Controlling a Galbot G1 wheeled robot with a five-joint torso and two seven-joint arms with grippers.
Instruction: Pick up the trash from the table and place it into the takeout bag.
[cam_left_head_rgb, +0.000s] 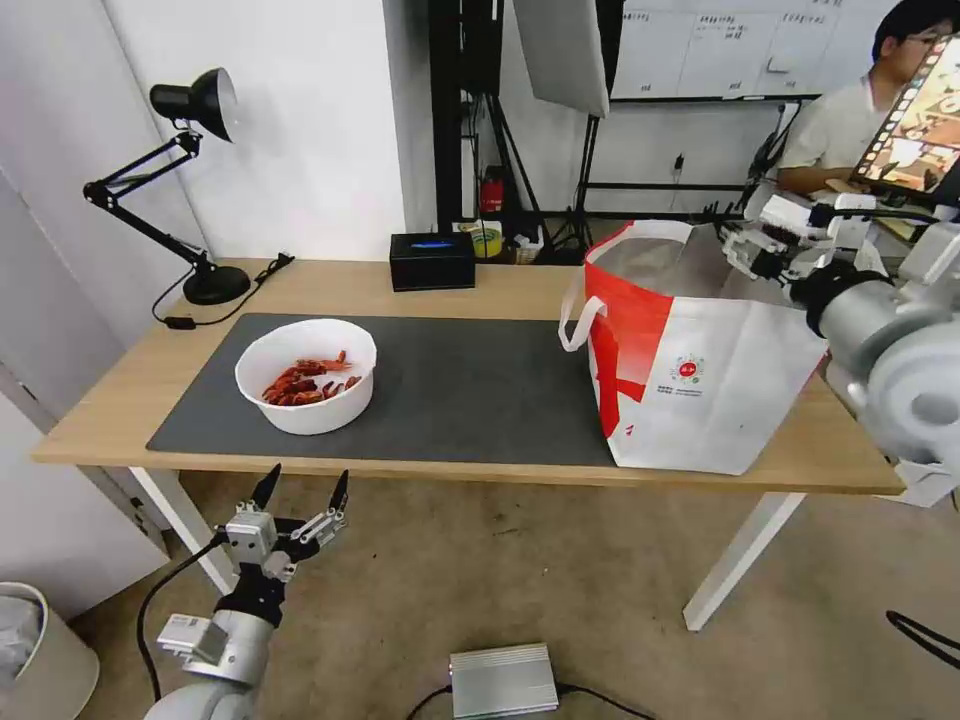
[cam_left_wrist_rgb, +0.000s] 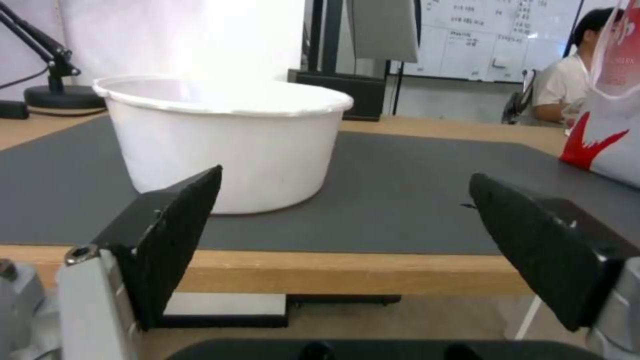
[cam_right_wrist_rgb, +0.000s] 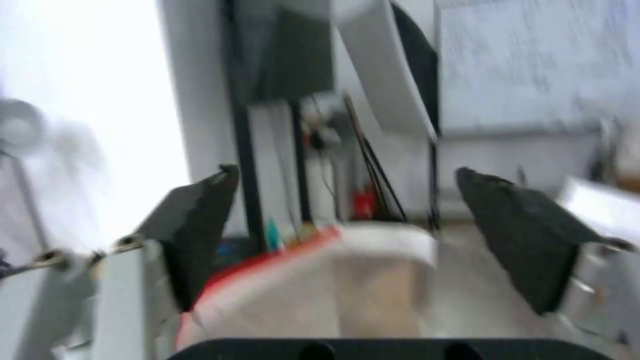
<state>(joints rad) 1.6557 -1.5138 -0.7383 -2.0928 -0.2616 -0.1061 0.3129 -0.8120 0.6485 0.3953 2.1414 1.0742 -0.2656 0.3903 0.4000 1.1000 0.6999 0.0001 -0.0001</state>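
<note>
The left gripper (cam_left_wrist_rgb: 343, 192) hung spread wide just off the table (cam_left_wrist_rgb: 347, 272) edge, facing the white bowl (cam_left_wrist_rgb: 227, 140) on the grey mat (cam_left_wrist_rgb: 400, 190); the takeout bag (cam_left_wrist_rgb: 610, 125) stood farther along

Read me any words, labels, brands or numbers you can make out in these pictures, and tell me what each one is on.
No text here can be read.
Takeout bag: small round red logo with a line of print beneath, too small to read.
Whiteboard on the back wall: handwriting, too small to read.
Black box: a blue glow on top, no legible characters.
White bowl: plain, no label visible.
</note>
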